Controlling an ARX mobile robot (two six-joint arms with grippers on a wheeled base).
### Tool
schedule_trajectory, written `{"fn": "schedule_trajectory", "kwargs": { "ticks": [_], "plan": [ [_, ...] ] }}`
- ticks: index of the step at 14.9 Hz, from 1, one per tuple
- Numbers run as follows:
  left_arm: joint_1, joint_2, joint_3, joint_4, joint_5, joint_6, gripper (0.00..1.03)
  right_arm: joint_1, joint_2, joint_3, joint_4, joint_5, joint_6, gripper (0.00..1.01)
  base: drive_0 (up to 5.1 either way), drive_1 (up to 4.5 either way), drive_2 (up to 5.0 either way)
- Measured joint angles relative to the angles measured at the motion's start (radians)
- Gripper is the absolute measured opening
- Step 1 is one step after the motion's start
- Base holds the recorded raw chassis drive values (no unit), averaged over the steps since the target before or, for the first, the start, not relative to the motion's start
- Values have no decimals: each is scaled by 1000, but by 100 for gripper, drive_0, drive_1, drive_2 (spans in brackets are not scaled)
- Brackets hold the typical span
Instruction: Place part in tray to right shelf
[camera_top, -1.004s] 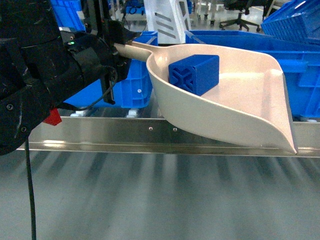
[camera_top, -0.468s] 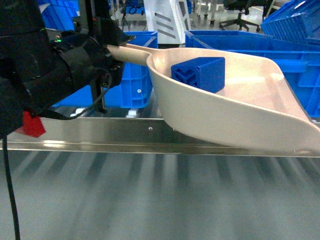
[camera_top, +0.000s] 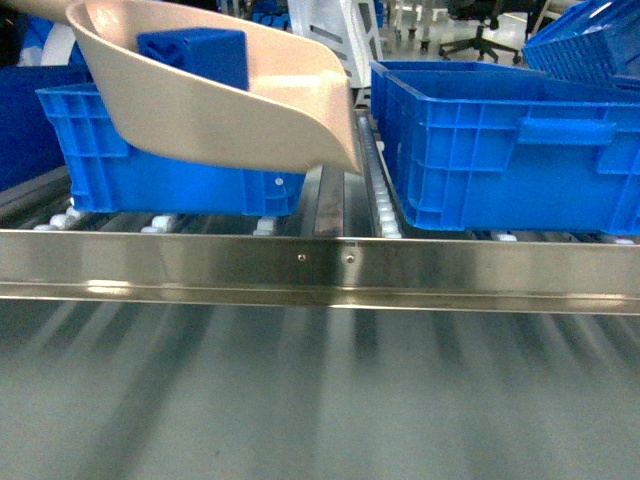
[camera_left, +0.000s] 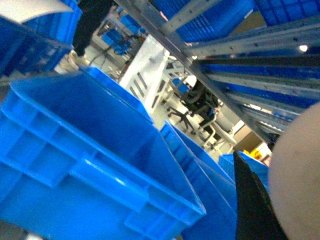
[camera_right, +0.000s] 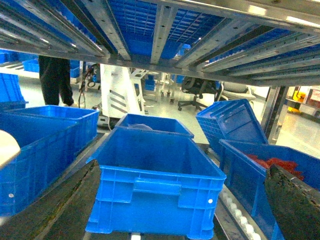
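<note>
- Right shelf (camera_top: 320, 268): silvery metal rack spanning the head view, with a long flat front rail bearing two screws near its middle and white roller lanes behind it.
- Right blue crate (camera_top: 505, 145): open-topped bin standing on the rollers at the right of the head view; the right wrist view shows its inside bare.
- Left blue crate (camera_top: 170, 155): a second bin on the rollers at left, partly covered by the tray in front of it.
- Tray (camera_top: 215, 95): beige scoop raised at the upper left of the head view, clear of the rail, its lip pointing right and downward over the gap between the two crates.
- Part (camera_top: 195, 55): blue block lying inside the tray, near its back wall.
- Right pincer (camera_right: 185, 215): two dark fingers at the lower corners of the right wrist view, spread wide with nothing between them.
- Left pincer: its opening cannot be told; the left wrist view shows only a dark edge beside a beige surface.
</note>
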Motion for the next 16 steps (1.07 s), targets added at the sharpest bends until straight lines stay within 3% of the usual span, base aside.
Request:
{"fn": "schedule_trajectory", "kwargs": {
  "ticks": [1, 3, 4, 5, 6, 7, 9, 11, 16],
  "plan": [
    [35, 31, 84, -14, -36, 19, 12, 0, 0, 0, -1, 0, 0, 98, 0, 0, 0],
    [93, 136, 320, -149, -181, 41, 12, 0, 0, 0, -1, 0, 0, 98, 0, 0, 0],
    [93, 214, 462, -285, -328, 72, 12, 0, 0, 0, 0, 0, 0, 98, 0, 0, 0],
    [52, 356, 701, -451, -555, 219, 12, 0, 0, 0, 0, 0, 0, 98, 0, 0, 0],
    [9, 456, 944, -491, -651, 430, 12, 0, 0, 0, 0, 0, 0, 98, 0, 0, 0],
    [8, 459, 1001, -492, -671, 481, 12, 0, 0, 0, 0, 0, 0, 98, 0, 0, 0],
    [31, 450, 1051, -482, -724, 539, 12, 0, 0, 0, 0, 0, 0, 98, 0, 0, 0],
    [48, 446, 1050, -495, -728, 560, 12, 0, 0, 0, 0, 0, 0, 98, 0, 0, 0],
    [49, 423, 988, -480, -702, 546, 12, 0, 0, 0, 0, 0, 0, 98, 0, 0, 0]
  ]
}}
